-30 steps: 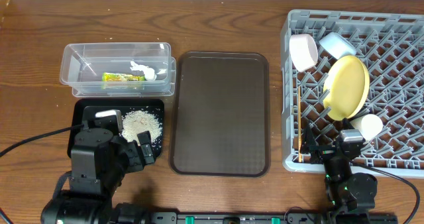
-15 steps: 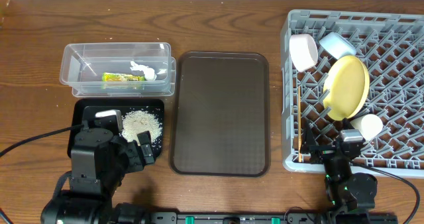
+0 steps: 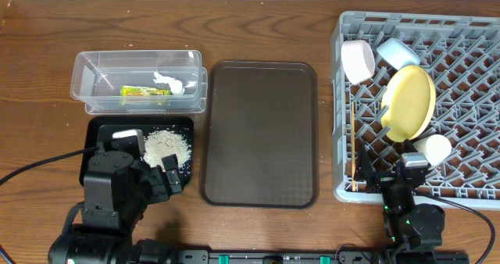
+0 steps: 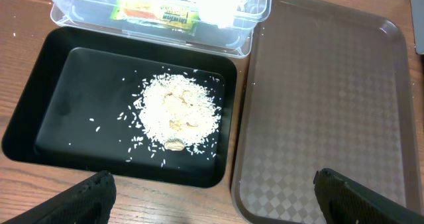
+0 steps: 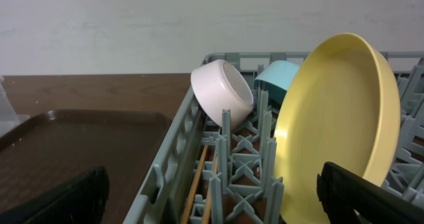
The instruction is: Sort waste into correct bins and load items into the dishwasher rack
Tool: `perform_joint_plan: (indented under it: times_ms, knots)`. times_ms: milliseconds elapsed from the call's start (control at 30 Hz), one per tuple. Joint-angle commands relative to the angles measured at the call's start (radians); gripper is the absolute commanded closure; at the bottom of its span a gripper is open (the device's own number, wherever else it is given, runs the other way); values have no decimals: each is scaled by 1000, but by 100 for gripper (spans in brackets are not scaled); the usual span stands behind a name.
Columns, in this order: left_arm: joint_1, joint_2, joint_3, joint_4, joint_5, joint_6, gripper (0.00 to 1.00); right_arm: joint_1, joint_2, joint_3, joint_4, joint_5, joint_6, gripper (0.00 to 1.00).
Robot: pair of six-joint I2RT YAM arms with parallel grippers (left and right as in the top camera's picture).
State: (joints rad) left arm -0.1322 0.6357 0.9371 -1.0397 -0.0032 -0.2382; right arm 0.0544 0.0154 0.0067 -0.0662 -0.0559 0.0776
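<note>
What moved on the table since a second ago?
Nothing moved that I can see, and nothing was picked up or let go. The rice scraps are in the black tray as before. The wrapper and tissue are in the clear tub. The yellow plate, pink bowl, blue bowl, cup and chopsticks are in the rack.

Dark wooden table (image 3: 258,30), grain running lengthwise, plain pale wall (image 5: 132,25) behind, seemingly soft even light
</note>
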Motion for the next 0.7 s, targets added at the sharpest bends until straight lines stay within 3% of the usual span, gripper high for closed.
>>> perform_joint_plan:
  times_ms: [0, 300, 667]
  knots:
    - [-2, -3, -6, 1, -8, -2, 2, -8, -3, -1, -4, -11, -15, 1]
    - [7, -55, -25, 7, -18, 41, 2, -8, -3, -1, -3, -11, -15, 1]
    - [116, -378, -487, 480, -4, 47, 2, -8, -3, -1, -4, -11, -15, 1]
